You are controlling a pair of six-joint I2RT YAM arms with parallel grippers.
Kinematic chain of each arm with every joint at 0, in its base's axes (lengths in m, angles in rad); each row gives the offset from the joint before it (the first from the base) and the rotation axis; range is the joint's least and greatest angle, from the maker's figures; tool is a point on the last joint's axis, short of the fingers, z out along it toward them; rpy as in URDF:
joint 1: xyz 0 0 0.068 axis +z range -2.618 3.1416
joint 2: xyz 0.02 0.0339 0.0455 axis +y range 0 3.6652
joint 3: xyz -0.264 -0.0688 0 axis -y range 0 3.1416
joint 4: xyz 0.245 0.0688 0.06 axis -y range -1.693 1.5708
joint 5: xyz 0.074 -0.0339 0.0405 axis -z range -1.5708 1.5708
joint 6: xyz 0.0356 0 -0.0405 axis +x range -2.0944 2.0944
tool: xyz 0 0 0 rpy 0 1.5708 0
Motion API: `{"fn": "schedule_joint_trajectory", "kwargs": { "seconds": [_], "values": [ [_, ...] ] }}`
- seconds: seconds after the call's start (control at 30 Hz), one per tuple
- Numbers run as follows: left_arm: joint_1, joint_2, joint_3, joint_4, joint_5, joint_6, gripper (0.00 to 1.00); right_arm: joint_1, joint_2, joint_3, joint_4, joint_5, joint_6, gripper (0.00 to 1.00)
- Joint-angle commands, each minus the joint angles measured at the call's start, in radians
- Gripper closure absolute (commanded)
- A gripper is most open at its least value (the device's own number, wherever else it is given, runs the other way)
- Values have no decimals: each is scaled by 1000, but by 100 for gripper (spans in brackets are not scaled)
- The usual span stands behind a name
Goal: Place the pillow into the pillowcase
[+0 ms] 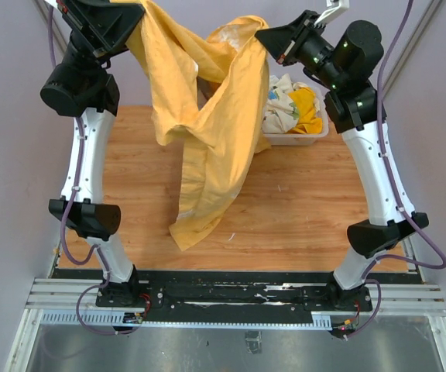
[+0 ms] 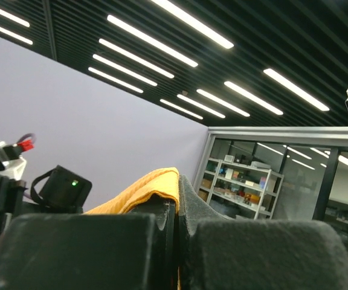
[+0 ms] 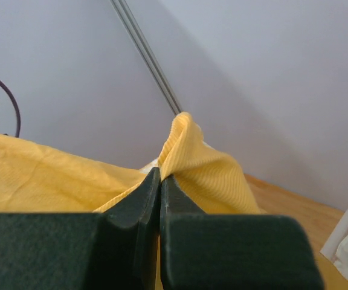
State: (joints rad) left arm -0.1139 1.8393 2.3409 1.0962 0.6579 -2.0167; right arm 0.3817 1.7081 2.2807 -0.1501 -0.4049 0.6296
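Aloft, left claw (image 1: 135, 27) and right claw (image 1: 265, 37) clamp the pillowcase (image 1: 215, 132) over wooden table (image 1: 308, 201); lilac walls (image 1: 6, 155).

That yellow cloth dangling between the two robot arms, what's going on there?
The left arm and the right arm hold the pillowcase up in the air, each with its jaws shut on a top edge. The fabric hangs twisted, its lower end above the wooden table. A white bin of cloths sits at the back. The pillow can't be clearly made out.
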Motion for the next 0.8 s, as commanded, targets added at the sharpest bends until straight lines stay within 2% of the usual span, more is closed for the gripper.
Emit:
{"fn": "schedule_joint_trajectory", "kwargs": {
  "seconds": [0.0, 0.07, 0.17, 0.6, 0.77],
  "values": [
    [6, -69, -108, 78, -27, -33, 100, -19, -47, -85, 53, -26, 47, 99],
    [6, -77, -144, 98, -24, -49, 100, -20, -52, -124, 64, -24, 49, 99],
    [6, -77, -144, 103, -18, -54, 100, -20, -9, -100, 53, -48, 64, 99],
    [14, -58, 121, -194, 15, 103, 100, 40, 216, 158, 94, -250, 220, 99],
    [13, -70, 130, -262, 26, 161, 100, 40, 227, 120, 142, -298, 286, 99]
  ]
}}
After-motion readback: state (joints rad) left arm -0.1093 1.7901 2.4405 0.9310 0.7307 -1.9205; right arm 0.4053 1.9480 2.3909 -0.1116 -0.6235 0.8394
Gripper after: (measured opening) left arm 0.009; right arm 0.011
